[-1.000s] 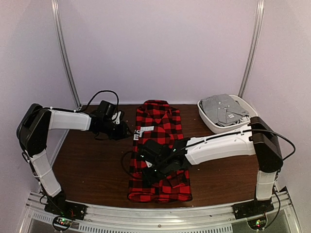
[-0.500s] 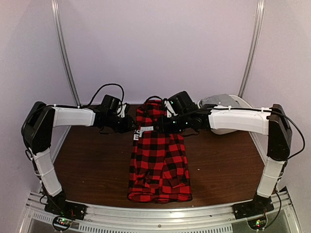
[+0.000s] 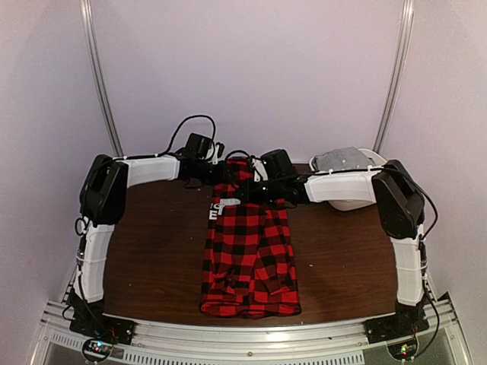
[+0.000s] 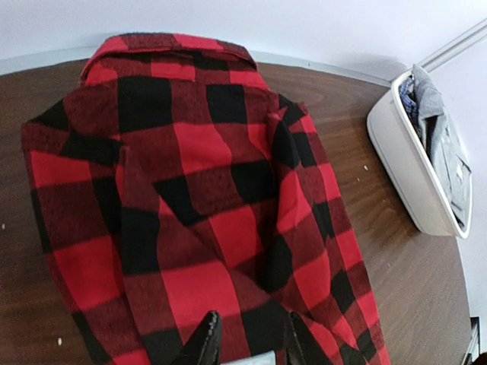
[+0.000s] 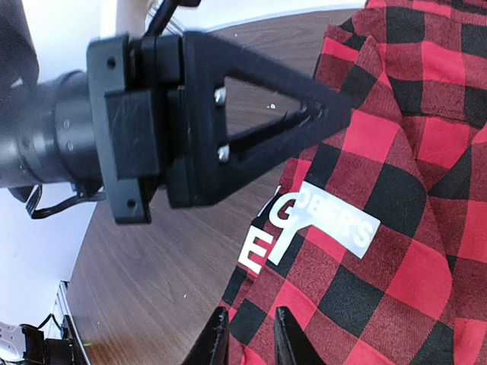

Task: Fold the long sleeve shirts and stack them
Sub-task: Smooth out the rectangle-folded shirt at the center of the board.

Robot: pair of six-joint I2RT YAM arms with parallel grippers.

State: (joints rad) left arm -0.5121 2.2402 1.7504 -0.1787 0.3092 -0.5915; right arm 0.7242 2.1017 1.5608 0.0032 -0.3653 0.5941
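Top external: long sleeve shirt (image 3: 249, 251) flat in mid table (image 3: 152, 243), red-black check, sleeves tucked in, one narrow strip. Long axis near-to-far: collar at far end, hem toward the arm bases. White lettering (image 5: 335, 220) on its left side, up near the collar end.

Left gripper (image 4: 253, 346) low over the fabric at that far-left part, fingers well apart w/ cloth visible between, nothing pinched as far as visible. Right gripper (image 5: 249, 338) reaching across from the right, tips by the shirt's left edge beside the lettering, gap narrower but not closed, no hold visible. Left finger side-on in right wrist view, tip at the shirt's left edge.

Both at the far end, so neither clearly nearer; nearly the whole length of shirt on the base side of the fingers. Prob. next: pinch the collar end & carry it hemward along the long axis. A guess only.

White bin (image 4: 403, 152) w/ grey clothes (image 4: 445, 144) far right, apart from the shirt.

Vs 1 s ago: right arm gone from over the shirt's middle to the far end; left gripper in from off the left side. Shirt unmoved.
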